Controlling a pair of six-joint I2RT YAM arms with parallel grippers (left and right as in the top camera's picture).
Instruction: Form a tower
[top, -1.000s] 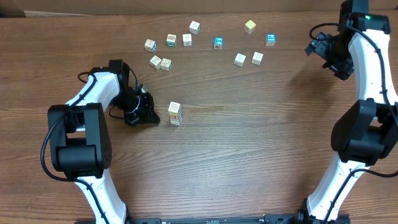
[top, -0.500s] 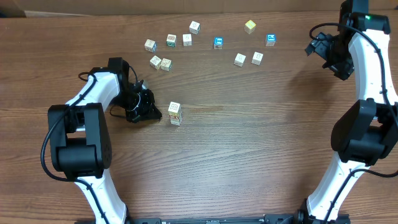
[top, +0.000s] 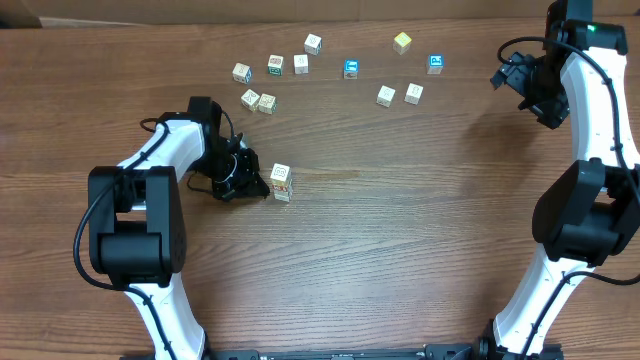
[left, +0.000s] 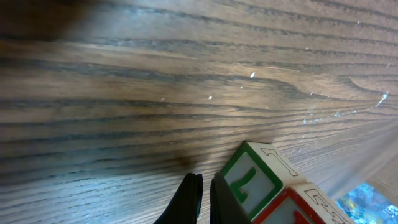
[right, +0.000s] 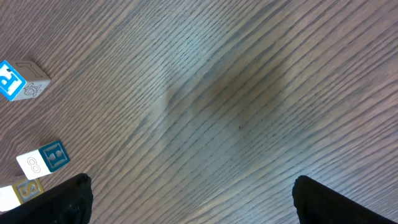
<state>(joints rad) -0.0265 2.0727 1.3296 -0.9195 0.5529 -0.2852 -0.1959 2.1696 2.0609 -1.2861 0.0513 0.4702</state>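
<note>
left arm (top: 165, 145): elbow bent, forearm reaching inward and low | left gripper (top: 262, 187): fingers pressed together | right arm (top: 590, 90): upright at far right | right gripper (top: 499, 76): jaws spread wide

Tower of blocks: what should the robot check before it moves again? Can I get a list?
1. Tower standing upright: ok.
2. Left gripper empty: ok, jaws shut on nothing.
3. Gap between left gripper and tower: cannot tell, the fingertips sit right beside it.
4. Right gripper out of the way: ok, open and far from the tower.
5. Spare pale cubes to pick: ok, several lie loose beyond the tower.
</note>
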